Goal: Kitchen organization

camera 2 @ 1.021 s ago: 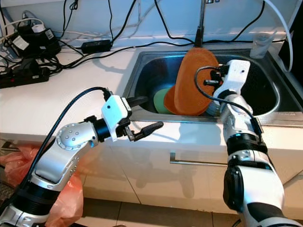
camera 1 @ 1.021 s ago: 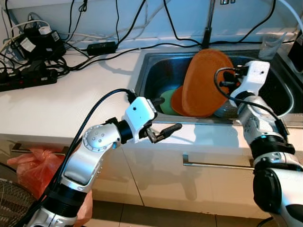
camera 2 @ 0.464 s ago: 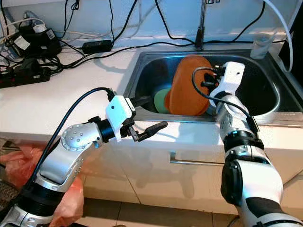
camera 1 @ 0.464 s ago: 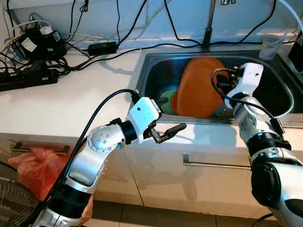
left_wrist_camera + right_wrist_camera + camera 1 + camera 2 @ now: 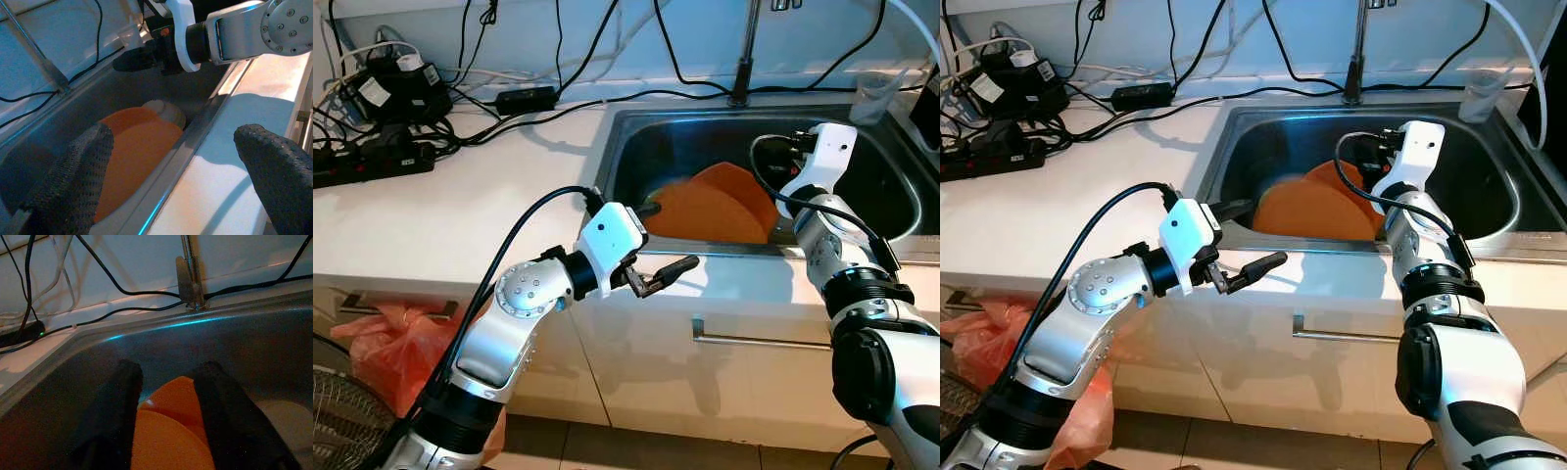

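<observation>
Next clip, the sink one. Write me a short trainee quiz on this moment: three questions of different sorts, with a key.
1. True or false: the large orange plate lies low inside the sink.
2. Which gripper is over the sink basin? A) left gripper B) right gripper C) neither
3. Fill in: the left gripper's fingers straddle the sink's front ____, one over the basin and one over the white counter.

Key:
1. True. It leans at a shallow angle over a smaller orange plate and a pale dish.
2. B. It hangs open above the plates, gripping nothing.
3. Rim, with the fingers spread wide.
</observation>
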`<state>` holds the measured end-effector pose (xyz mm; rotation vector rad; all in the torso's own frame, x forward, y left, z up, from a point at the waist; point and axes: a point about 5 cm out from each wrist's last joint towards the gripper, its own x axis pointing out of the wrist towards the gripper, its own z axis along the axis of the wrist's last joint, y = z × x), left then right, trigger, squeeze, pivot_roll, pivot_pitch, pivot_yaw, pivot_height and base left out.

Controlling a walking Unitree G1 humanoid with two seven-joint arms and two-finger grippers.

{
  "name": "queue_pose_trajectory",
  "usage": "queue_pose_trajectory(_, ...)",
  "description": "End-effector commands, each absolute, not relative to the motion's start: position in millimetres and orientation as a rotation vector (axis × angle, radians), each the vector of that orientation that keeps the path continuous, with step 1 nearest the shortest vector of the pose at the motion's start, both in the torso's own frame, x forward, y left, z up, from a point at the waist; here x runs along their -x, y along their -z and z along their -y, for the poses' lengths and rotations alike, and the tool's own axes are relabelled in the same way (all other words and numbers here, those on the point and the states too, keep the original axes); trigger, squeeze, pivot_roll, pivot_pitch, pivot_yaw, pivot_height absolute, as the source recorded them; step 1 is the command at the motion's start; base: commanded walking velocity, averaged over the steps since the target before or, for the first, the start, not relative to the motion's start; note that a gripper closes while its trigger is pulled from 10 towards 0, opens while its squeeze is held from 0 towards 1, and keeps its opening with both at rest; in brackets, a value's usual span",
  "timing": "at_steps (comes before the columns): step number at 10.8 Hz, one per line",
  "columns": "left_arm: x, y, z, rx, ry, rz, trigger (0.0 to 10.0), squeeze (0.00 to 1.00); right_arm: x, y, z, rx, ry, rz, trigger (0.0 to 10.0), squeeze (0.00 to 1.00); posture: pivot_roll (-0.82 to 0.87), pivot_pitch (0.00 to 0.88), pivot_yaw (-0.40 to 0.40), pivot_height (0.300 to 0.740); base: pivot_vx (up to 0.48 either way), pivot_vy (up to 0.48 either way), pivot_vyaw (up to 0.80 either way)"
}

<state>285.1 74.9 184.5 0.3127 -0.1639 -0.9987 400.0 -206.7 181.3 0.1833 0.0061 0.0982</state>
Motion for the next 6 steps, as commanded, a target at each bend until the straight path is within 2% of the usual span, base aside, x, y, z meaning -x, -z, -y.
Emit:
queue_pose_trajectory(1, -285.2, -185.2, -76.9, -0.324, 0.989, 0.161, 10.0, 1.00, -401.1, -185.2, 206.8, -0.186, -0.107, 0.011, 10.0, 1.00, 0.03, 0.000, 0.105, 0.740, 0.000, 0.000, 0.00)
queue_pose_trajectory(5, -287.1, -183.9, -75.7, -0.314, 0.986, 0.162, 10.0, 1.00, -399.5, -184.3, 208.5, -0.172, -0.114, 0.020, 10.0, 1.00, 0.02, 0.000, 0.104, 0.740, 0.000, 0.000, 0.00)
queue_pose_trajectory(6, -292.9, -184.3, -77.2, -0.294, 0.920, 0.161, 10.0, 1.00, -398.7, -186.3, 207.5, -0.145, -0.126, 0.037, 10.0, 1.00, 0.01, 0.000, 0.100, 0.740, 0.000, 0.000, 0.00)
